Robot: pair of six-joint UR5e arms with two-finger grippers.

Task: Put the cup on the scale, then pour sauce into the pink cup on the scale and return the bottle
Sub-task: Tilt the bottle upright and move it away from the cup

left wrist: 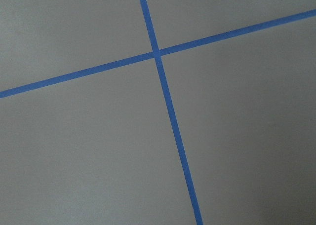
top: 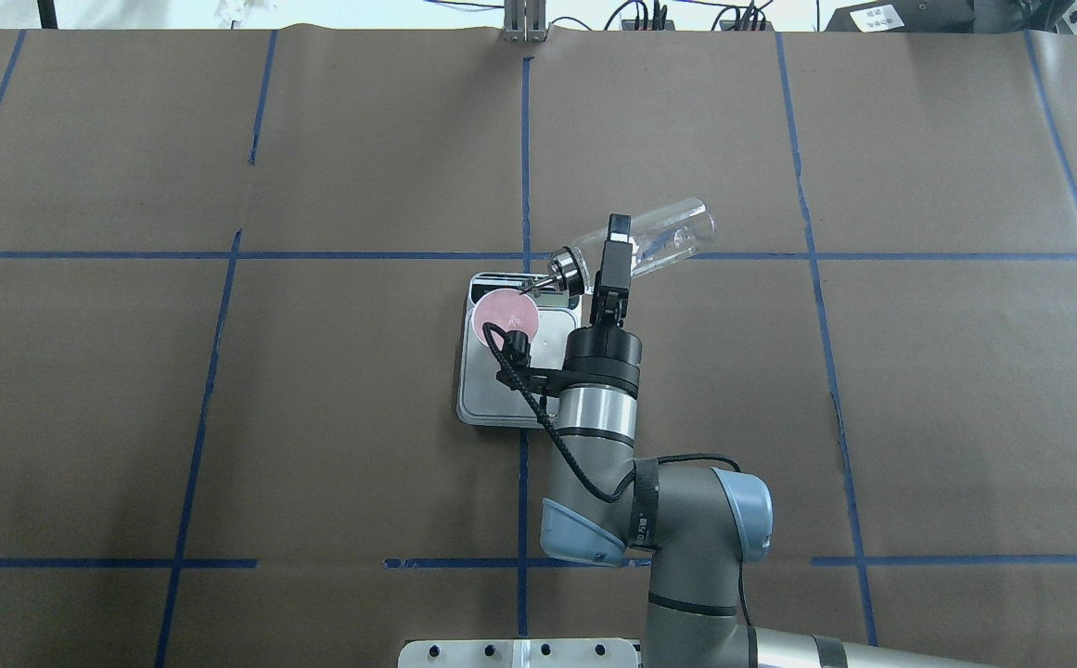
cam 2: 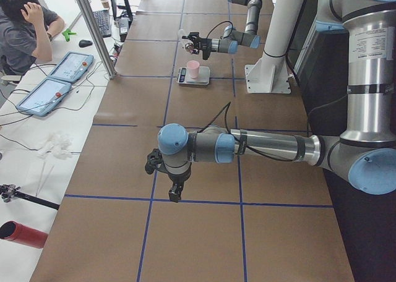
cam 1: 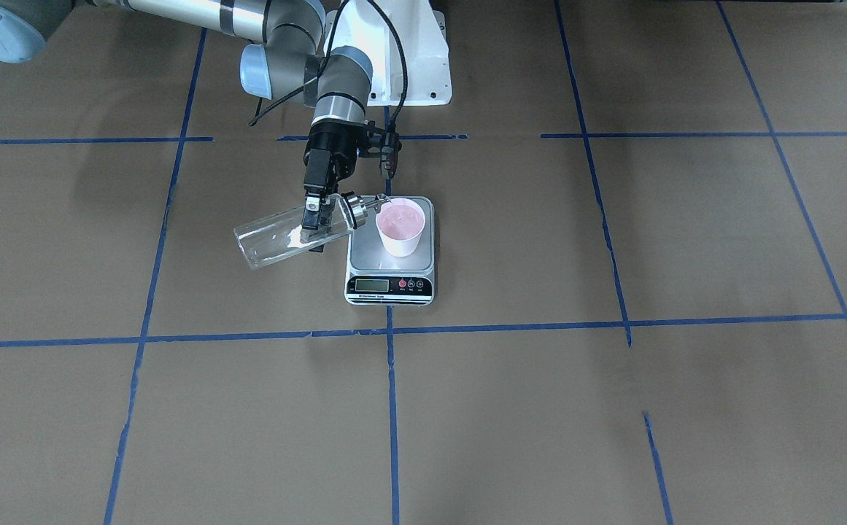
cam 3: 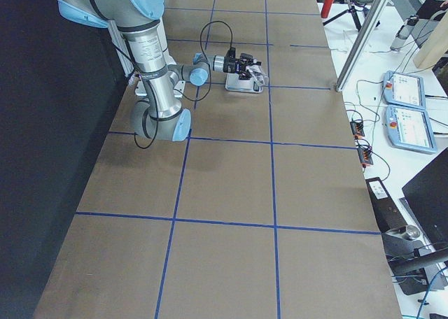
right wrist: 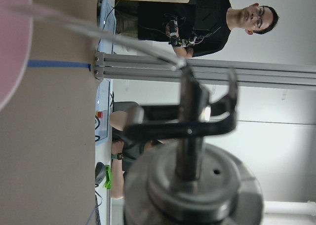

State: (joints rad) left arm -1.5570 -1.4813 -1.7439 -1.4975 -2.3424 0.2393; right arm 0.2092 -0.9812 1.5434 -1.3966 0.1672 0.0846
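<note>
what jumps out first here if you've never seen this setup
The right gripper is shut on a clear bottle tipped almost flat, with the silver pourer at the rim of the pink cup. The cup stands upright on the scale, near the middle of a brown table gridded with blue tape.

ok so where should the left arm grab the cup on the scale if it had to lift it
Grip the cup across its side wall just under the rim, coming in level from the robot's left. It stands upright on the scale and widens upward, so it probably won't slip. The bottle, held by the right tool, crowds the rim's right side.
</note>
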